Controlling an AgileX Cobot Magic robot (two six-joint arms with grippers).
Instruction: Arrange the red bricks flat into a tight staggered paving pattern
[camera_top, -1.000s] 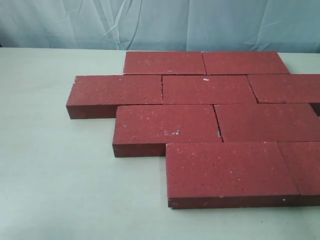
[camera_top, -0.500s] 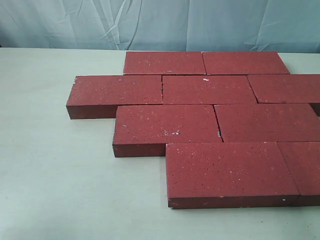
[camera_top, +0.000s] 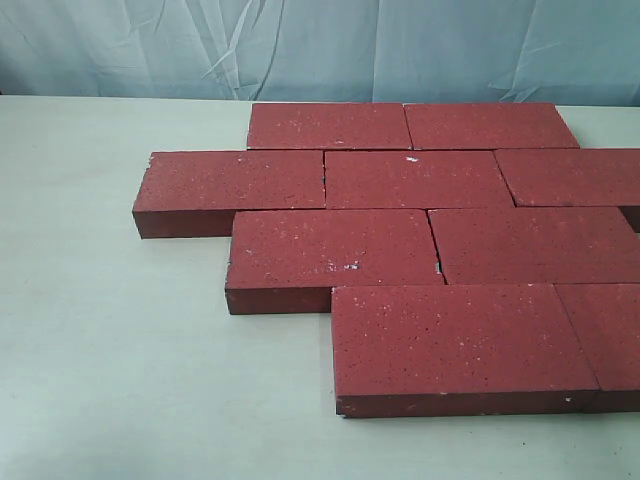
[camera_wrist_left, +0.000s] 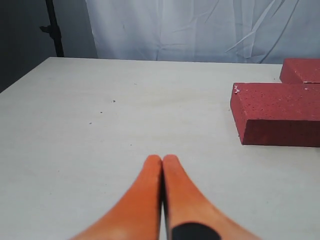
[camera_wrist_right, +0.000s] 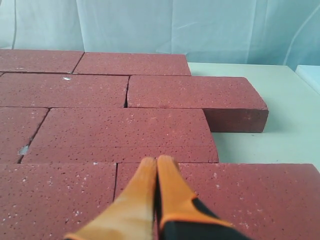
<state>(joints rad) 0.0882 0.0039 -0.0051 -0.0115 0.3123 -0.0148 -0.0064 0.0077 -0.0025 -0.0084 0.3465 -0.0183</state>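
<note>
Hovering: left fingers (camera_wrist_left: 149, 185) pressed together, empty, over tabletop (camera_wrist_left: 100, 115) | right fingers (camera_wrist_right: 169, 185) pressed together, empty, bricks (camera_wrist_right: 120, 135) beneath and beyond

the left gripper (camera_wrist_left: 162, 161) shows two smooth, matte orange fingers (camera_wrist_left: 142, 200), broad at the base and narrowing to rounded tips, with a black patch (camera_wrist_left: 192, 232) low on one of them. the right gripper (camera_wrist_right: 157, 162) has the same tapered shape, one finger a paler yellow-orange and the other a deeper orange. a black piece (camera_wrist_right: 200, 227) with a curved edge covers the base of the deeper one.
</note>
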